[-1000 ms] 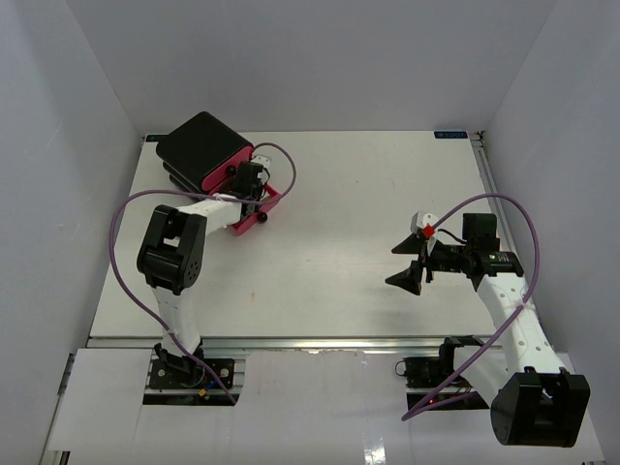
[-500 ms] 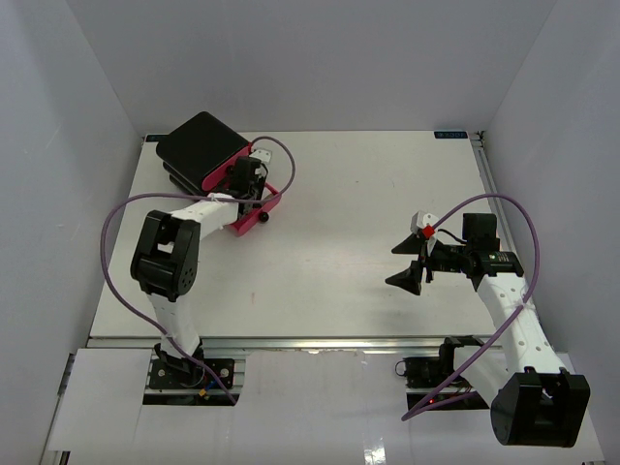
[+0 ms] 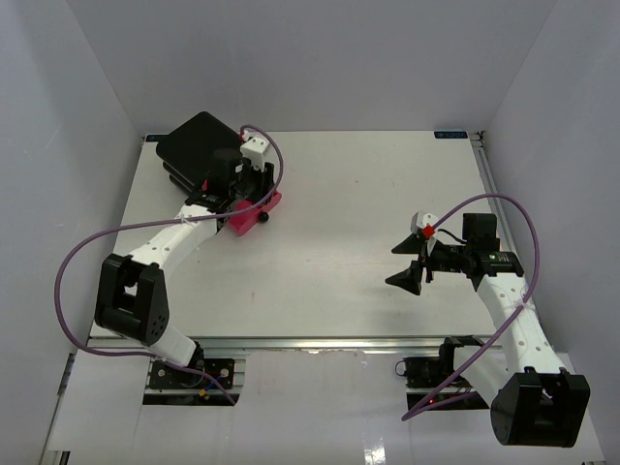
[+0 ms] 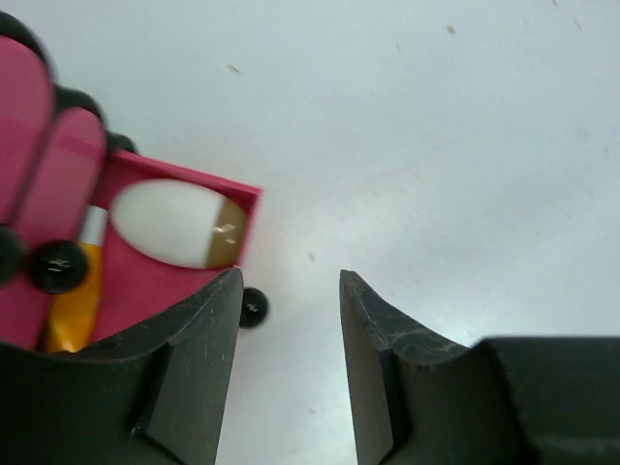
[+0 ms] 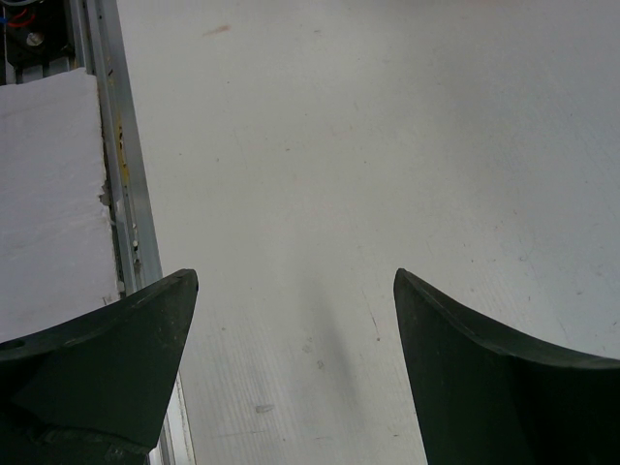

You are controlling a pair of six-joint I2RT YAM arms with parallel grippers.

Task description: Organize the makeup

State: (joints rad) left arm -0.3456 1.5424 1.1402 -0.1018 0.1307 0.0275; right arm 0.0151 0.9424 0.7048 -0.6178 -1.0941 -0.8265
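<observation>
Up in the upper left of the overhead view, the left gripper [image 4: 291,286] hangs just off the front of the open pink drawer [image 4: 145,286] on the black box [image 3: 199,145], jaws parted, nothing between them. Inside lie the white oval puff [image 4: 170,223] and the orange tube [image 4: 73,310]. Looks like drawer-closing time: I'd square up on the black knob [image 4: 252,308] and push straight so the box doesn't skid on the desk [image 3: 368,194]. Mid-right, the right gripper [image 3: 409,262] sits spread wide, empty.
</observation>
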